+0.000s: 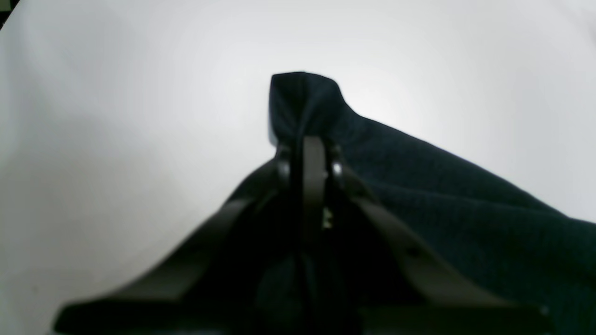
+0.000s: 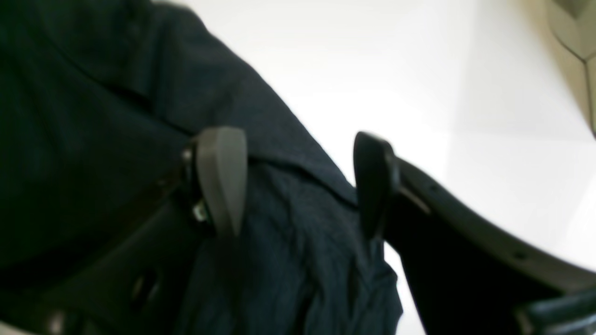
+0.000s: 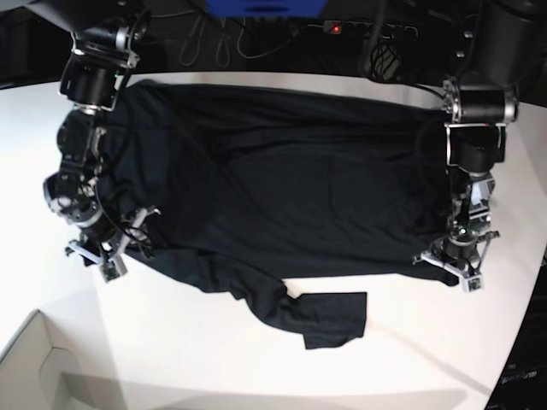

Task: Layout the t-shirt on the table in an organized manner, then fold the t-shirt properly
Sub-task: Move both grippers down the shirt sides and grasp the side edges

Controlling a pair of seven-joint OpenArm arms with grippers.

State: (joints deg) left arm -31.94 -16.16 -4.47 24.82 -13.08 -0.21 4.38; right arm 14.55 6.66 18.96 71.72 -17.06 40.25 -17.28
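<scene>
Your left claw (image 1: 309, 153) clamped on the t-shirt (image 3: 282, 179) corner, your right claw (image 2: 298, 181) spread astride its hem, white surface (image 3: 214, 359) beneath.

Robotics lab or test bench, not a home. Two black robot arms, left arm (image 3: 474, 120) and right arm (image 3: 85, 102), mounted at the far edge of a bare white surface (image 3: 214, 342). Dark cables (image 3: 248, 38) bundled behind, a power strip with a red light (image 3: 335, 28), a blue panel (image 3: 265, 7). Pale cardboard box corner (image 3: 34, 367) at the near edge
</scene>
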